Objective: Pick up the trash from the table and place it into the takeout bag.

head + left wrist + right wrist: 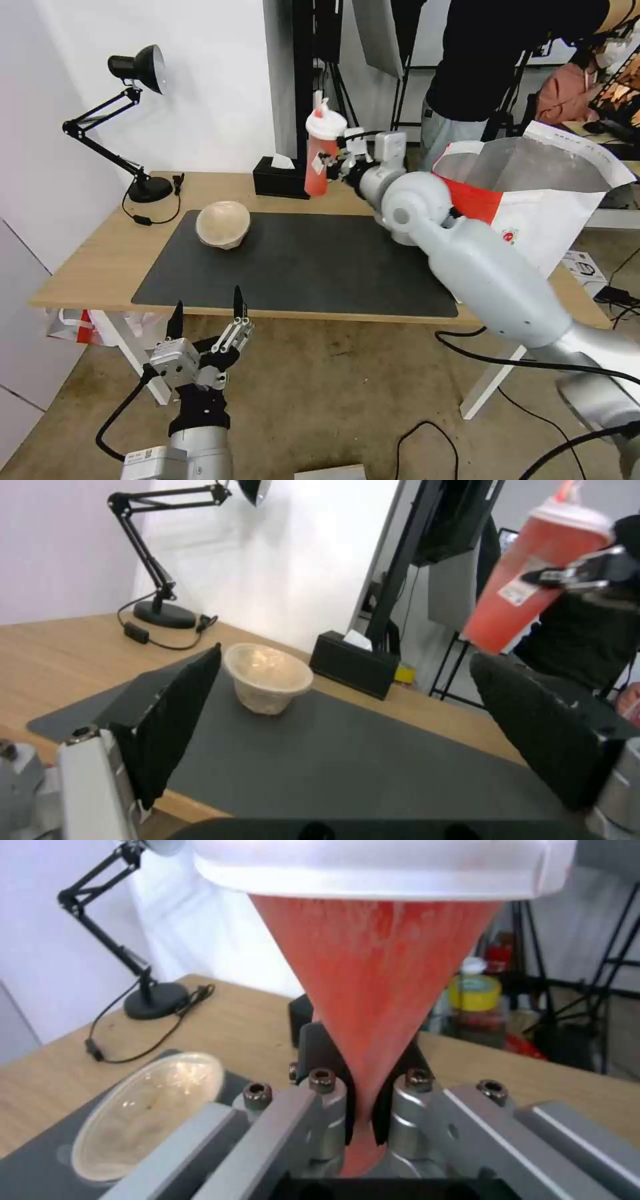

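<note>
My right gripper (331,163) is shut on the tall red cup (321,152) with white lid and straw, holding it in the air above the back of the table (87,257). The same cup (373,990) is squeezed between the black pads, and it hangs high in the left wrist view (527,585). A beige paper bowl (223,225) sits on the dark grey mat (300,267) at its left rear; it is also in both wrist views (268,677) (147,1110). The takeout bag (533,193) stands open at the table's right end, foil lining showing. My left gripper (207,312) hangs open in front of the table.
A black tissue box (280,177) stands at the back edge just left of the lifted cup. A black desk lamp (137,120) with its cable occupies the back left corner. A person in dark clothes stands behind the bag. Cables lie on the floor at the right.
</note>
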